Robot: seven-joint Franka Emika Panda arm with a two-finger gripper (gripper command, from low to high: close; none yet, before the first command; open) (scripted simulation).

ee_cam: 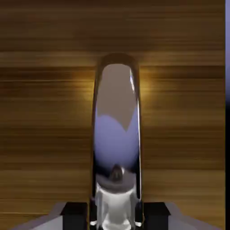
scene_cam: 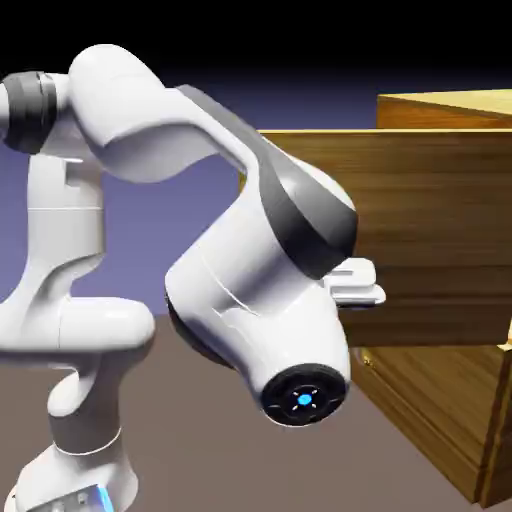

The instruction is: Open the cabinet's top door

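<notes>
In the hand view the top door's curved silver handle (ee_cam: pixel 117 134) runs upright through the middle. My gripper (ee_cam: pixel 116 216) is shut on its lower end, with a dark fingertip (ee_cam: pixel 74 211) on either side. Wood grain of the top door (ee_cam: pixel 49 112) fills the picture behind it. In the exterior view the top door (scene_cam: pixel 430 200) is a wide panel standing out from the golden-brown cabinet (scene_cam: pixel 440 410), partly open. My white hand (scene_cam: pixel 358 282) reaches against this panel. The arm hides the fingertips and the handle there.
My arm's big white elbow and wrist (scene_cam: pixel 270 300) fill the middle of the exterior view. The cabinet's top edge (scene_cam: pixel 450 105) shows behind the open panel. A strip of blue backdrop (ee_cam: pixel 227 54) lies past the door's right edge in the hand view.
</notes>
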